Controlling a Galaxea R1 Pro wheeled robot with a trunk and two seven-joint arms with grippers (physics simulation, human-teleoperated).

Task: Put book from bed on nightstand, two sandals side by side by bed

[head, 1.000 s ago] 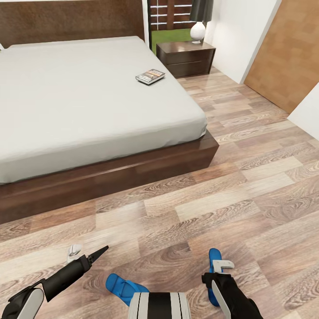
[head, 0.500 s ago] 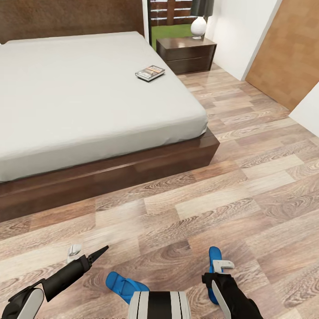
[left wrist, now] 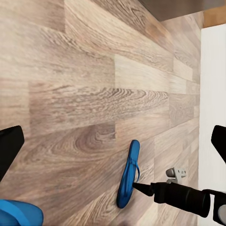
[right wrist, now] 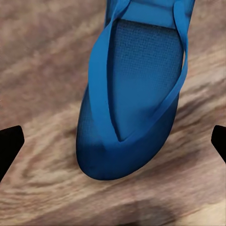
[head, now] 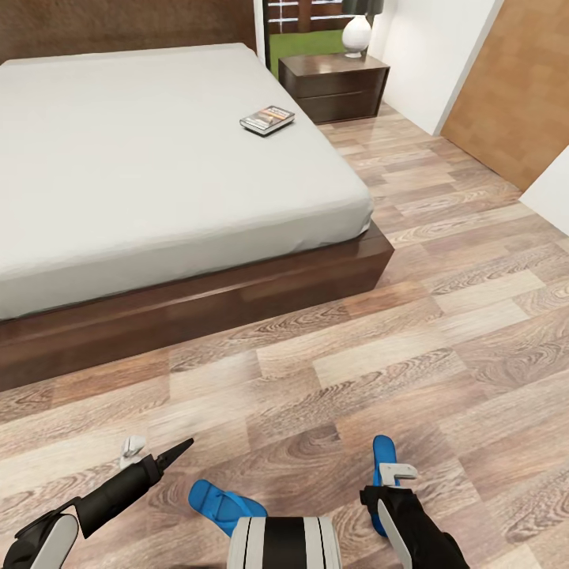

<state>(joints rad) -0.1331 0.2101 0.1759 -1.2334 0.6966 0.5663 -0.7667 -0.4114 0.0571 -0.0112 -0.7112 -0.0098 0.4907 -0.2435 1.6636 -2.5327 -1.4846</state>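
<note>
Beyond the bed's (head: 197, 304) foot edge, two sandals (head: 217, 503) lie on open floor (head: 442, 332).

Black arms, white cuffs, black-striped white trunk (head: 284, 544).

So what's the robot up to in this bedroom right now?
It is working on the sandals. The right gripper hangs open just above one blue sandal on the floor; the other sandal lies near the open, empty left gripper. The book sits untouched on the bed, near the nightstand.
</note>
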